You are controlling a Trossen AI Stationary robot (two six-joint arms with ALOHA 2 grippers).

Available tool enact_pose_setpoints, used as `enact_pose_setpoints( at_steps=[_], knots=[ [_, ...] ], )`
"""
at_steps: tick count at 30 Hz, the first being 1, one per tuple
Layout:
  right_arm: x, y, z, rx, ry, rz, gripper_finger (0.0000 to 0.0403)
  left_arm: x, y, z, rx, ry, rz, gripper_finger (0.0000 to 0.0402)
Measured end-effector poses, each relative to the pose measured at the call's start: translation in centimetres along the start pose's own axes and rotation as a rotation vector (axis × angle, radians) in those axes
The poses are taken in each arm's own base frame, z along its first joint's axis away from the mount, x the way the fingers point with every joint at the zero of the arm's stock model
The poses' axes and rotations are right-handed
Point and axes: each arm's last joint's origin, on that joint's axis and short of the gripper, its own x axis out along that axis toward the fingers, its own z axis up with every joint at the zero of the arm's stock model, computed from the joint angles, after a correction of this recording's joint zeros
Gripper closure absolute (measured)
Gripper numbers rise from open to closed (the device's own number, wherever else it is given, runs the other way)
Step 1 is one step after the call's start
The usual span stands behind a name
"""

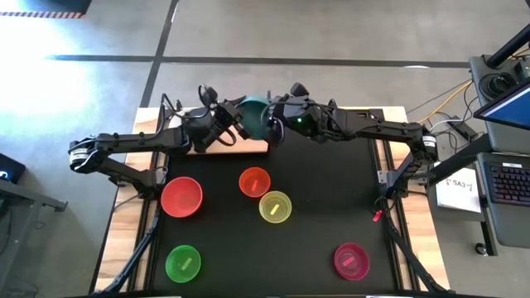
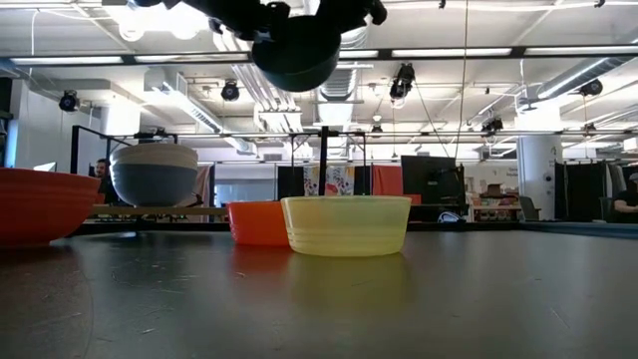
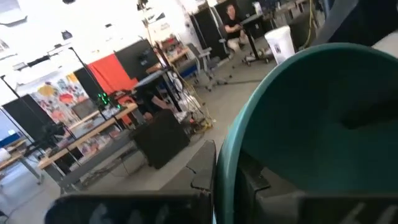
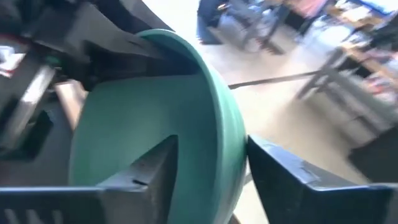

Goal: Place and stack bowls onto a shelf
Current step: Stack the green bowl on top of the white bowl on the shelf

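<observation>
A teal bowl (image 1: 252, 110) is held high above the far end of the black mat, between my two grippers; it shows dark at the top of the low view (image 2: 295, 52). My left gripper (image 1: 234, 122) and my right gripper (image 1: 276, 121) are both shut on its rim from opposite sides. Below them lies the wooden shelf (image 1: 240, 146). In the low view a white bowl nested in a blue one (image 2: 153, 172) stands on the shelf board (image 2: 159, 210). Red (image 1: 181, 197), orange (image 1: 254, 181), yellow (image 1: 275, 207), green (image 1: 183, 262) and magenta (image 1: 351, 261) bowls rest on the mat. My left gripper has the teal bowl's rim (image 3: 224, 163) between its fingers, one finger inside the bowl and one outside, coming level from the table's left. The bowl is lifted clear and tipped on its side. My right gripper has the opposite stretch of rim (image 4: 219, 124), one finger (image 4: 152, 174) inside and one finger (image 4: 292, 180) outside, coming level from the table's right.
The two arms meet over the shelf and hide most of it from above. Free mat lies between the yellow and magenta bowls and along the right side (image 1: 348, 190). A desk with a keyboard (image 1: 507, 178) stands off the table's right.
</observation>
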Motion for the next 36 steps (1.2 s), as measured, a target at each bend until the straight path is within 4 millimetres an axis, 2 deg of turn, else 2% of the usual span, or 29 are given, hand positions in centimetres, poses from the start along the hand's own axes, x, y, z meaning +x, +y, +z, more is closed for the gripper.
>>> enact_pose_setpoints(
  at_steps=[6,13,19,26,36],
  knots=[
    [-0.3,-0.1,-0.6,0.047,0.063,0.11,0.0174,0.2,-0.1,-1.1,-0.033,0.091,-0.006,0.0396],
    [-0.8,-0.4,-1.8,0.099,0.194,0.113,0.0155,1.0,1.3,-2.7,0.015,0.237,0.023,0.0396],
    [-1.2,-0.4,-2.9,0.128,0.308,0.125,0.0166,1.8,5.0,-3.7,-0.003,0.454,0.101,0.0396],
    [-1.5,-0.5,-3.7,0.111,0.394,0.116,0.0175,1.4,9.3,-4.1,-0.027,0.702,0.106,0.0396],
    [-1.0,-0.1,-5.3,0.064,0.458,0.11,0.0174,-1.2,11.2,-3.7,-0.017,0.808,0.112,0.0396]
  ],
)
